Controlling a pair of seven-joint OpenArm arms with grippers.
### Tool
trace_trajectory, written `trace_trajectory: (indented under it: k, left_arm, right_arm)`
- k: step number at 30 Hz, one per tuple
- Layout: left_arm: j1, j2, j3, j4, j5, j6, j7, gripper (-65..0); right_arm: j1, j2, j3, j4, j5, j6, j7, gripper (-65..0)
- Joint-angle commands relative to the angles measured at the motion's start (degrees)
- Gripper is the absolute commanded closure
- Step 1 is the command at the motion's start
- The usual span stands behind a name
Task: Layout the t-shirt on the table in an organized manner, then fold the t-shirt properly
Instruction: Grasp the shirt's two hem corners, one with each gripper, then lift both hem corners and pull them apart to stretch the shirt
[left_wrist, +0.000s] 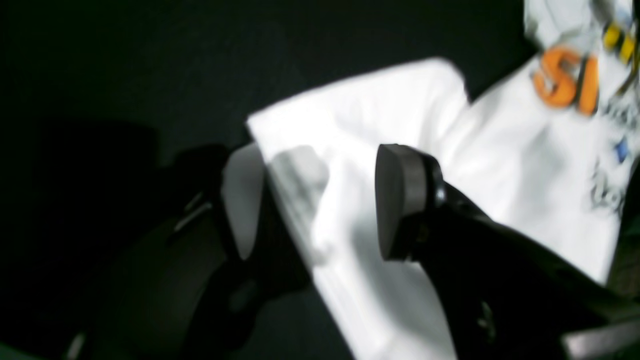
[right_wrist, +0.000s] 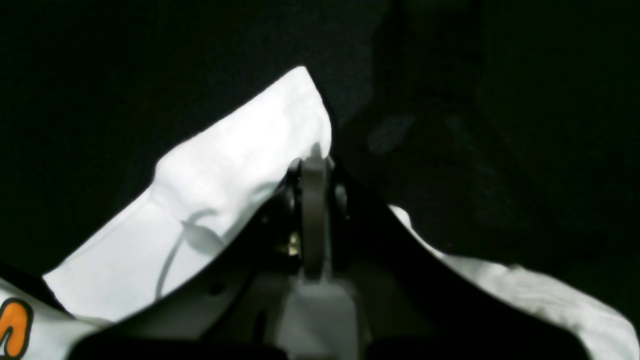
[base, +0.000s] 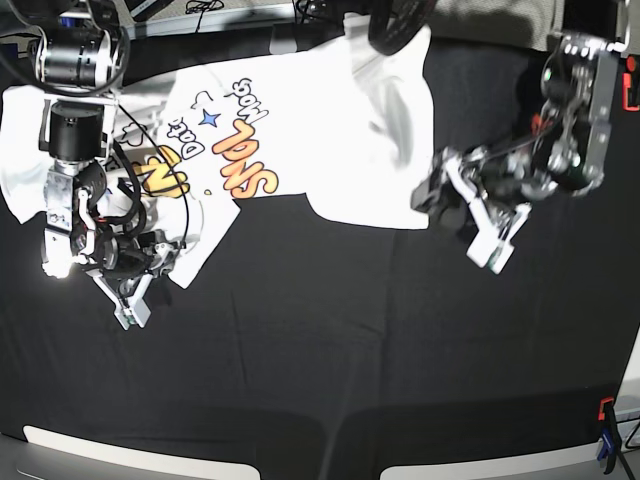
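The white t-shirt (base: 330, 140) lies print-up, wrinkled, on the far left half of the black table (base: 320, 340). My right gripper (base: 165, 257) is at the shirt's near left corner. In the right wrist view its fingers (right_wrist: 314, 200) are pressed together on the edge of the white fabric (right_wrist: 225, 175), which spreads to both sides of them. My left gripper (base: 433, 195) is at the shirt's right edge. In the left wrist view it (left_wrist: 320, 205) stands open, a white flap of the shirt (left_wrist: 350, 125) lying between the two pads (left_wrist: 397, 200).
A red and blue clamp (base: 605, 435) sits at the table's near right corner and another red one (base: 632, 95) at the right edge. Cables and gear (base: 200, 10) lie beyond the far edge. Bare black cloth fills the near half.
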Motion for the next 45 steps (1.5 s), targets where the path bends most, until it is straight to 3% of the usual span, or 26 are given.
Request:
trace_trajectory:
  k: [1,10,14,19,25,29,33,36,45]
  left_arm:
    - [-2.1,0.4,-0.3,-0.9,-1.2,-0.1,-0.1,-33.5]
    - [-9.0,1.5,-0.3,-15.5,1.6,-0.1,0.7,-33.5]
    - [-8.9,1.5,-0.3,-18.5,-3.7,-0.3,0.7,-33.5]
    - [-8.3,3.2,-0.3,-18.9,-5.3,-5.2,3.9,-33.5]
    - [-8.2,6.1,-0.2,-18.9,-5.3,-5.7,3.9,-33.4]
    - [-8.2,7.5,-0.2,-18.9,-2.1,-5.7,3.1,-23.1]
    - [-8.3,7.1,-0.2,-18.9,4.8,-5.7,0.5,-0.5]
    - [-8.5,5.8,-0.2,-18.9,8.2,-5.7,-1.2,0.0]
    - [-10.0,-0.8,-0.3,-18.1,8.0,-5.0,-1.2,0.0]
  right_arm:
    - [1.4,0.8,0.3,1.0,0.3,0.2,0.2,0.0]
    - [1.4,0.8,0.3,1.0,0.4,0.2,0.2,0.0]
    - [1.4,0.8,0.3,1.0,0.4,0.2,0.3,0.0]
    - [1.4,0.8,0.3,1.0,0.4,0.2,0.3,0.0]
    - [1.4,0.8,0.3,1.0,0.6,0.2,0.2,0.0]
    - [1.4,0.8,0.3,1.0,0.6,0.2,0.2,0.0]
    - [1.4,0.8,0.3,1.0,0.6,0.2,0.4,0.0]
    - [1.7,1.2,0.3,1.0,0.3,-0.8,2.4,0.0]
    - [7.5,5.2,0.3,1.0,-0.1,-2.6,2.0,0.0]
